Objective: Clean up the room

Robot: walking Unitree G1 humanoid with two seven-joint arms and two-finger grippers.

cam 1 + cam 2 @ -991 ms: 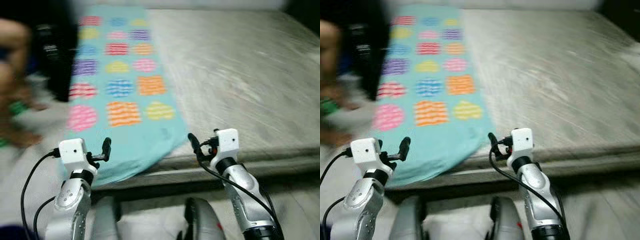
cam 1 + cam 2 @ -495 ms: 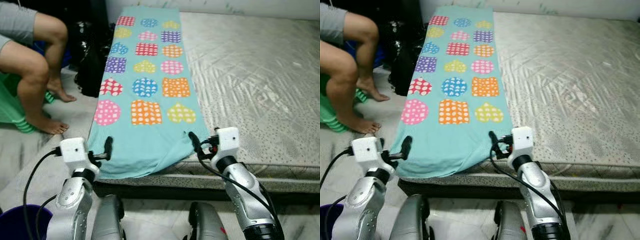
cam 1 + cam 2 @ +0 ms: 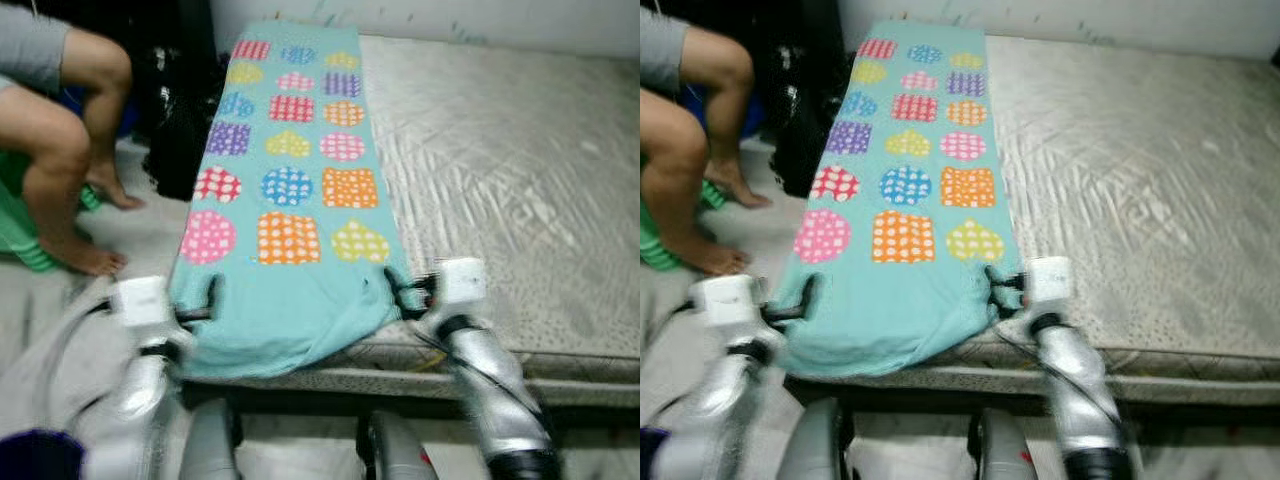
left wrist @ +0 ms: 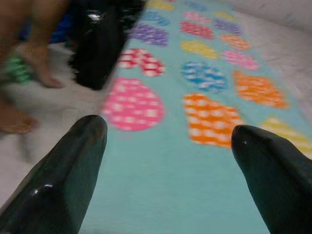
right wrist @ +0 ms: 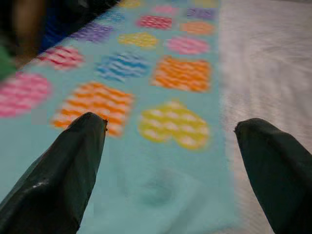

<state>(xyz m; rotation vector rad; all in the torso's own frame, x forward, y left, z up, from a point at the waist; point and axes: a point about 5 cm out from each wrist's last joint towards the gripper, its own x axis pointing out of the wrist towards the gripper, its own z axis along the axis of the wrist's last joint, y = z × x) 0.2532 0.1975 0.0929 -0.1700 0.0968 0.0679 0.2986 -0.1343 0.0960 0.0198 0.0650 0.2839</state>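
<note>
Both grippers raised, fingers spread, empty | left gripper [image 3: 211, 297], right gripper [image 3: 392, 290] at teal blanket [image 3: 285, 215] edge

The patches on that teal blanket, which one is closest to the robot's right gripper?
The yellow heart patch, last in the blanket's right-hand column, sits just ahead of the right gripper. The orange square and pink circle in that row lie further left.

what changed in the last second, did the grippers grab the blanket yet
Both arms have kept their pose while the body turned a little to the left: the left gripper and right gripper now sit at the near edge of the turquoise blanket, fingers open, nothing grasped. The blanket stays spread on the mattress; the person's legs remain beside it.
</note>
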